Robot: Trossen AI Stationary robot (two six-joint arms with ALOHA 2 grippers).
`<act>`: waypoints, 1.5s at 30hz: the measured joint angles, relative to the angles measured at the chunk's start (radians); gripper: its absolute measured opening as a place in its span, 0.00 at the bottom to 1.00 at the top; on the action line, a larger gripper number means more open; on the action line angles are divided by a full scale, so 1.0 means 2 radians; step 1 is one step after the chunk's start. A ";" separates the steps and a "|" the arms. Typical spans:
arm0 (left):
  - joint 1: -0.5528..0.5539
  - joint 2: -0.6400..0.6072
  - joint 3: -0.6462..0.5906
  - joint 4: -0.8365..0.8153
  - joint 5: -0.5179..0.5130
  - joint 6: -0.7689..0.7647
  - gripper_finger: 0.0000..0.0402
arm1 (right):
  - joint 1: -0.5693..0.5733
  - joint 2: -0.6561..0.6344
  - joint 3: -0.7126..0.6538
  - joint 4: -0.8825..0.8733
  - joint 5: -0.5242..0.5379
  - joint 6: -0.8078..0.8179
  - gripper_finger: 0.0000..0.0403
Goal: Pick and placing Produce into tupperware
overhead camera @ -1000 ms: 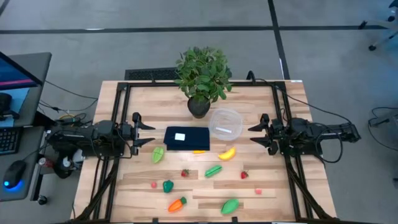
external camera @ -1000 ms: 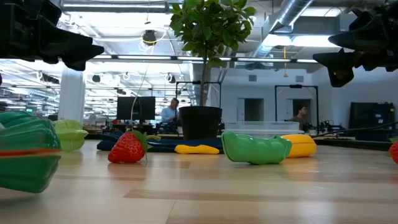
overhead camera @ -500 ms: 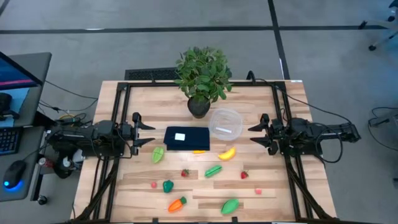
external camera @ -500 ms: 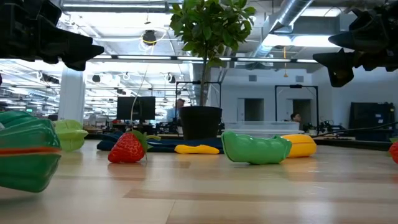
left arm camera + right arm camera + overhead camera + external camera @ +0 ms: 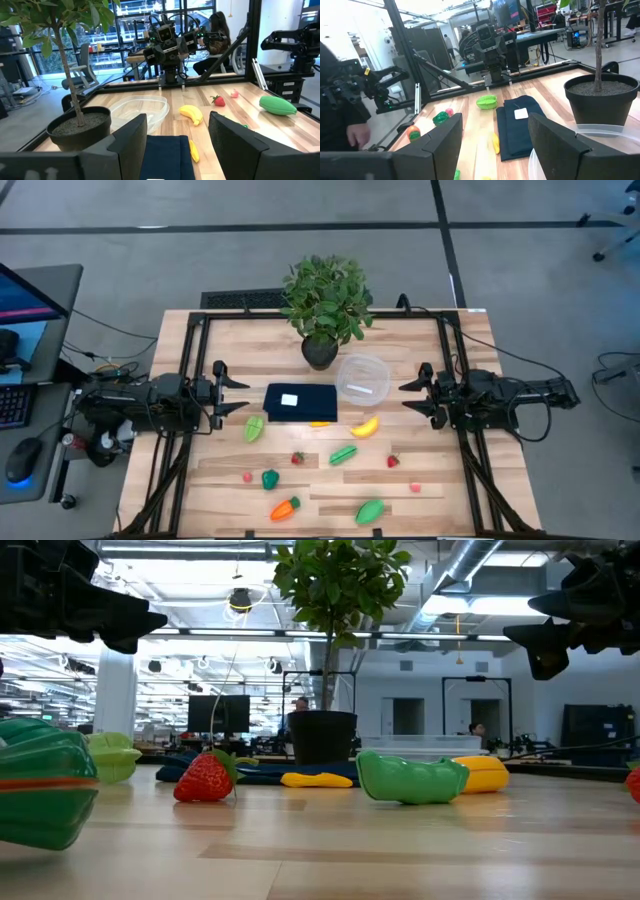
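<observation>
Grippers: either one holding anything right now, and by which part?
Nothing is held. The left gripper and the right gripper both hang open and empty at the table's sides. The produce lies on the table, and the tupperware is empty.

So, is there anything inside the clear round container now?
The clear container looks empty: only wood shows through it. All the produce lies on the table; the banana is the nearest piece.

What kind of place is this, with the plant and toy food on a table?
Probably a robotics lab in an open-plan office: two robot arms flank a wooden table, desks with monitors fill the room behind, and exposed ceiling ducts run overhead.
</observation>
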 joint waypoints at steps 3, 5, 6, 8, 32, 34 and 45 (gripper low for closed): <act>0.000 0.000 0.000 0.000 0.000 0.000 0.51 | 0.000 0.000 0.000 0.000 0.000 0.000 0.55; 0.000 0.000 0.000 0.000 0.000 0.000 0.51 | 0.000 0.000 0.000 0.000 0.000 0.000 0.55; 0.000 0.000 0.000 0.000 0.000 0.000 0.51 | 0.000 0.000 0.000 0.000 0.000 0.000 0.55; 0.000 0.000 0.000 0.000 0.000 0.000 0.51 | 0.000 0.000 0.000 0.000 0.000 0.000 0.55; 0.000 0.000 0.000 0.011 -0.017 -0.012 0.51 | -0.004 0.000 0.000 0.058 0.016 0.140 0.55; 0.000 0.000 0.000 0.012 -0.027 -0.028 0.51 | -0.005 0.000 0.000 0.082 0.016 0.175 0.55; 0.000 0.000 0.000 0.010 -0.028 -0.262 0.51 | -0.007 0.000 0.000 0.200 0.044 0.326 0.55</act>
